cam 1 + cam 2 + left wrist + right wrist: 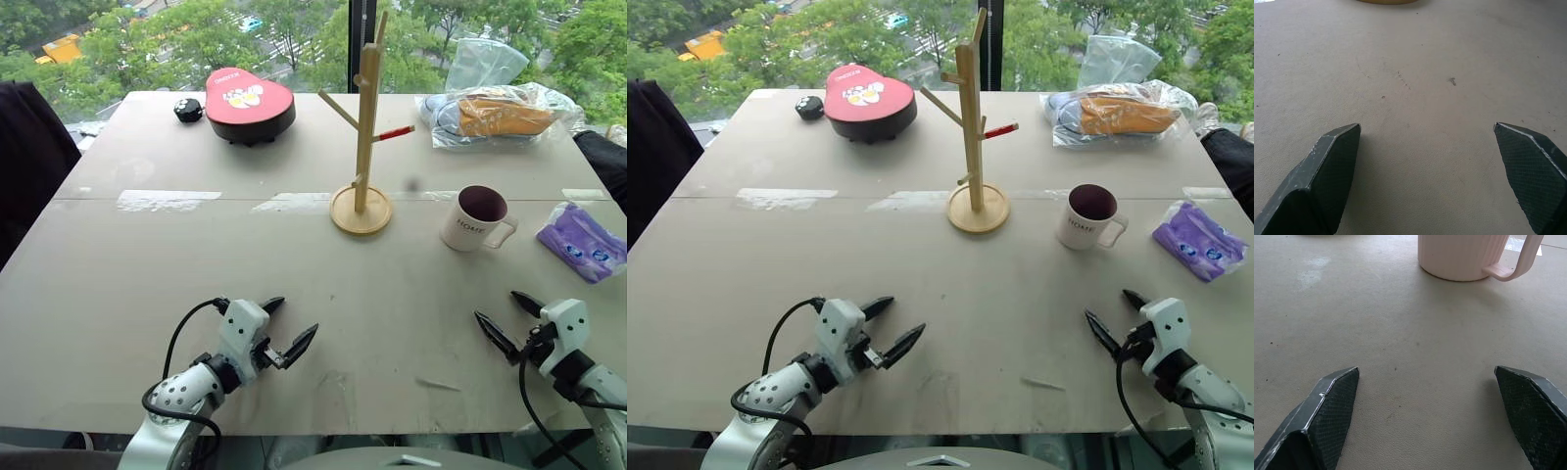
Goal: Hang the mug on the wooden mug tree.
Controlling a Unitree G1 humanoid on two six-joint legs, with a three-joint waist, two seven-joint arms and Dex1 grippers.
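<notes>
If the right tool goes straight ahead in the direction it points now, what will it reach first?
Most likely the mug. The open right tool points across bare table toward it, and the right wrist view shows nothing lying between. The mug sits a little off the centre line, so the contact might be a graze.

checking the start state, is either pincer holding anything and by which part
Nothing is held. The left pincer and right pincer are open over bare table; the mug stands untouched.

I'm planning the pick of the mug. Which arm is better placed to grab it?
Right. The mug stands on the robot's right side, ahead of the open right gripper, handle toward that side. The left gripper sits farther off, nearer the wooden mug tree.
</notes>
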